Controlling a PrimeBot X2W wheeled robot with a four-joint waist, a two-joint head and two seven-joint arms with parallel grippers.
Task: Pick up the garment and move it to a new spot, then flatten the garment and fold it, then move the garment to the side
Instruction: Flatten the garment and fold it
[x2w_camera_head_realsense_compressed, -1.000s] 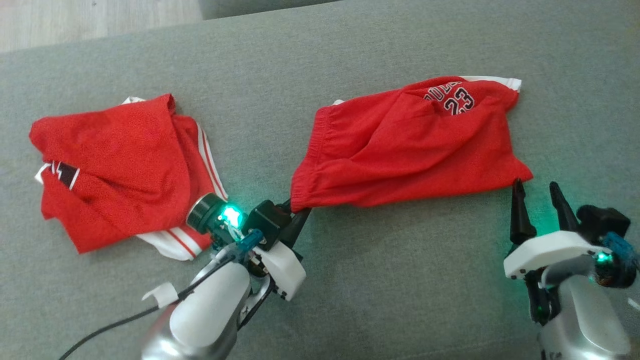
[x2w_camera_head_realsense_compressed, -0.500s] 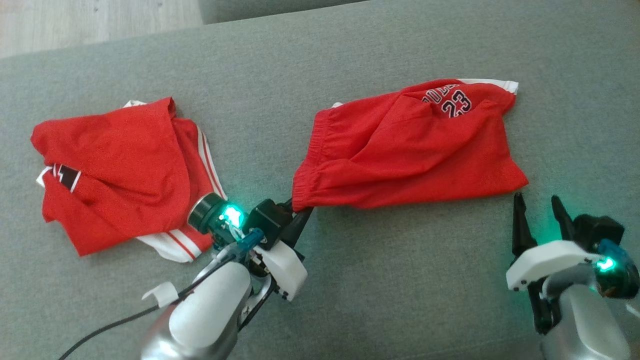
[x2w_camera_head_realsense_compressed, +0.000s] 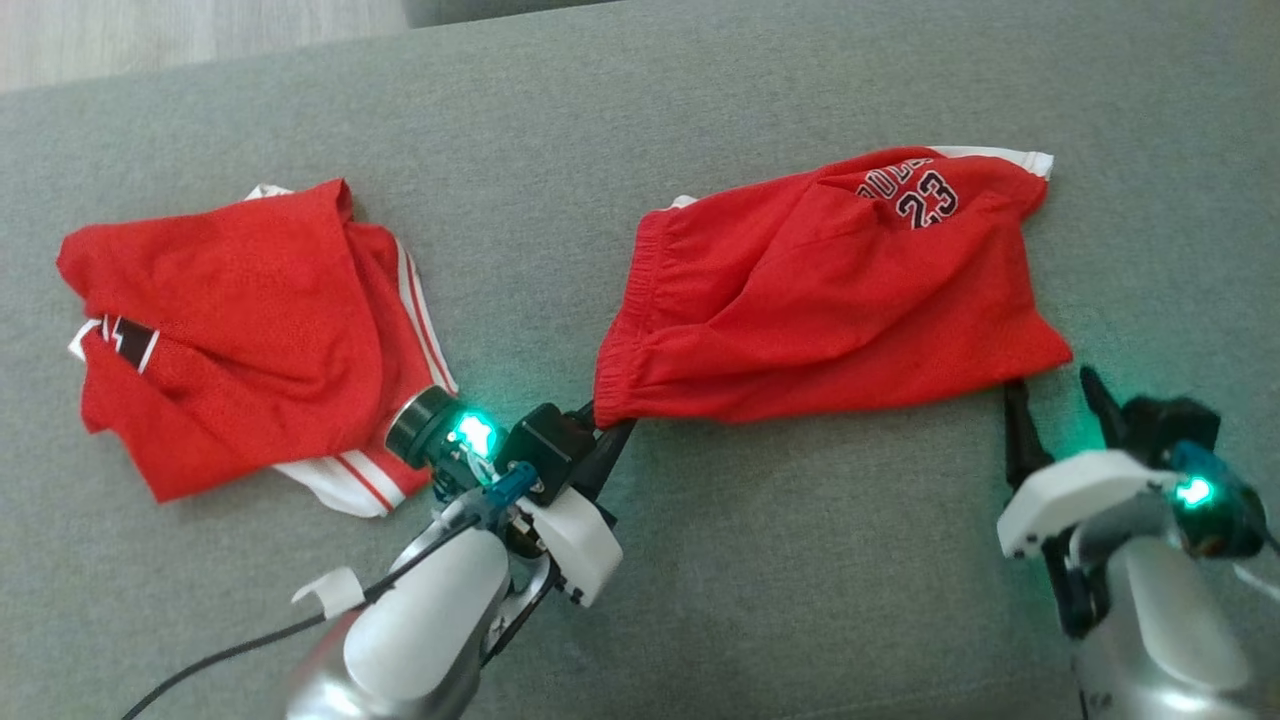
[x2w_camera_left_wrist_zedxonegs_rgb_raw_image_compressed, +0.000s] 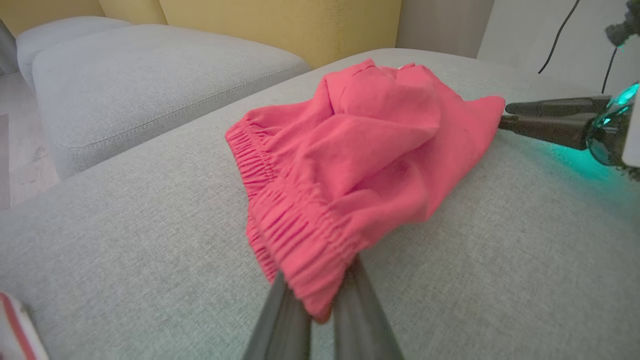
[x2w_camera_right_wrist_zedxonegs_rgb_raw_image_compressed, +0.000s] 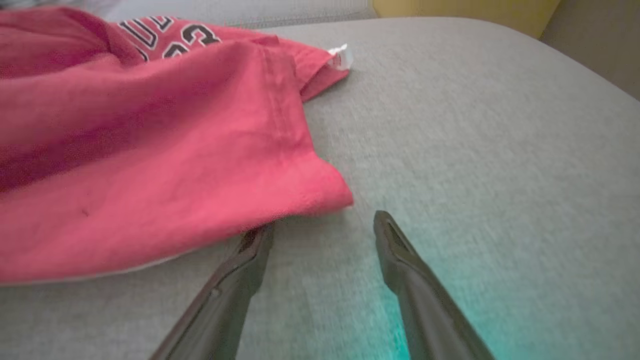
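I keep my left gripper (x2w_camera_head_realsense_compressed: 605, 436), fingers clenched, on the waistband corner of the red shorts (x2w_camera_head_realsense_compressed: 830, 290) rumpled on the sofa cushion (x2w_camera_head_realsense_compressed: 800, 560), and hold the right gripper (x2w_camera_head_realsense_compressed: 1050, 388), fingers spread, at their hem corner to stretch them flat.

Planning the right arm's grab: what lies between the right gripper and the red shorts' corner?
Only bare grey cushion, in the right wrist view; the right gripper sits open at the red shorts' hem.

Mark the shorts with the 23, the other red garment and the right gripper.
shorts with the 23 (x2w_camera_head_realsense_compressed: 820, 300), head view, centre of the red cloth
other red garment (x2w_camera_head_realsense_compressed: 240, 300), head view, middle of its red mesh
right gripper (x2w_camera_head_realsense_compressed: 1052, 381), head view, midway between its open fingertips
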